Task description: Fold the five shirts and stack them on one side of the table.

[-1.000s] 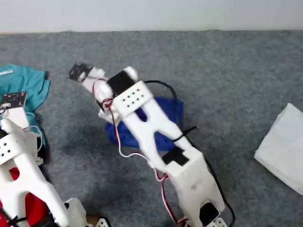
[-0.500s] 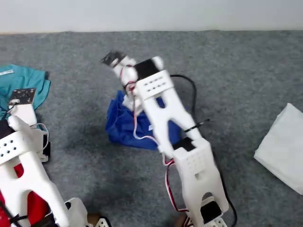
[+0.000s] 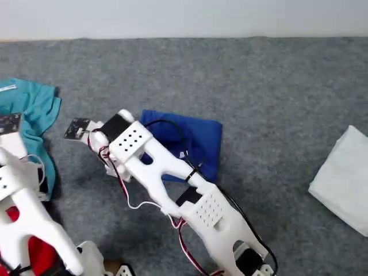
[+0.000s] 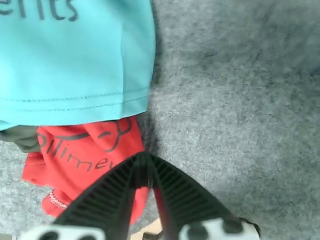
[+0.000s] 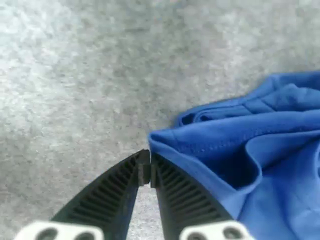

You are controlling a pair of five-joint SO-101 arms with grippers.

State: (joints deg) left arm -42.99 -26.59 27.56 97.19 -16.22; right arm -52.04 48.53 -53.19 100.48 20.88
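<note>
A blue shirt (image 3: 195,138) lies mid-table, partly folded, with loose folds along its edge (image 5: 250,140). My right gripper (image 5: 145,167) is shut, its tips touching the corner of that edge over bare carpet; I cannot tell if any cloth is pinched. In the high view the right arm (image 3: 167,172) crosses the shirt's near-left corner. A teal shirt (image 3: 29,103) lies at the far left, overlapping a red shirt (image 4: 85,155). My left gripper (image 4: 145,170) is shut, hanging just above the red shirt's edge. A folded white shirt (image 3: 345,178) sits at the right edge.
Grey carpet (image 3: 276,86) covers the table, and a white wall runs along the back. A bit of dark grey cloth (image 4: 20,137) shows under the teal shirt (image 4: 75,55). The left arm (image 3: 23,201) stands over the red shirt (image 3: 37,247) at the near left.
The right arm swung from the shirt's far side round to its left. The blue shirt, more hidden by the arm half a second ago, lies as it did, with more of it now in sight. The left arm barely shifted.
</note>
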